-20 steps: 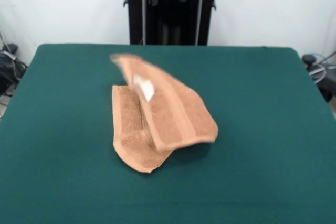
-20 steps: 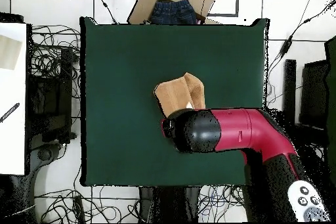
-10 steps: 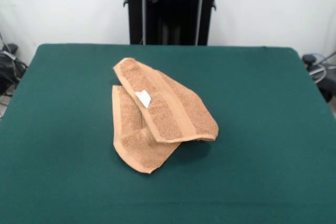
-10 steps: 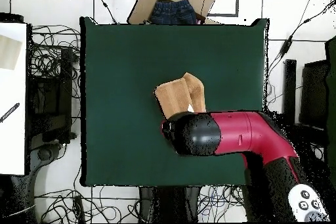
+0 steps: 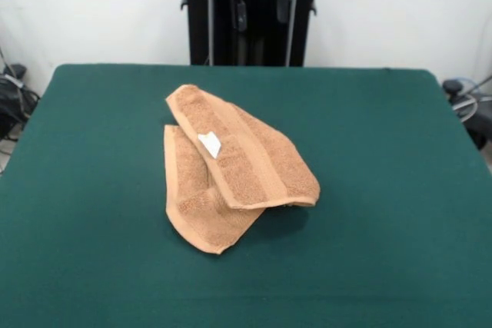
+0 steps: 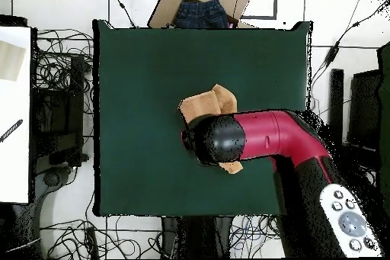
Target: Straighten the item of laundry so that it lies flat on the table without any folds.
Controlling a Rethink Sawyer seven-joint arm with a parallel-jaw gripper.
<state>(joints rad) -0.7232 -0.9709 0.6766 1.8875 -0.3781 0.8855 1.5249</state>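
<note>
The towel (image 5: 234,167) lies near the middle of the table (image 5: 400,266), folded over itself: an upper flap with a woven border band runs diagonally from the far-left corner to the near-right corner, and a lower layer protrudes from under it toward the near-left. The small white tag (image 5: 209,144) sits on the upper flap, facing up. In the front view the gripper (image 5: 261,7) hangs high at the top edge, well above the cloth and in contact with nothing; two dark fingers show with a gap between them and nothing held, so the hand appears open. In the overhead view the red and black arm (image 6: 251,139) extends over the towel and hides most of it; only a part of the cloth shows beyond the arm head and a small corner on its other side. The task is judged to be at an intermediate stage: the cloth is released but not flat, and a new grasp is pending. The next move calls for a descent onto a free corner of the upper flap, probably the near-right corner, followed by a pull away from the lower layer to open the fold.
</note>
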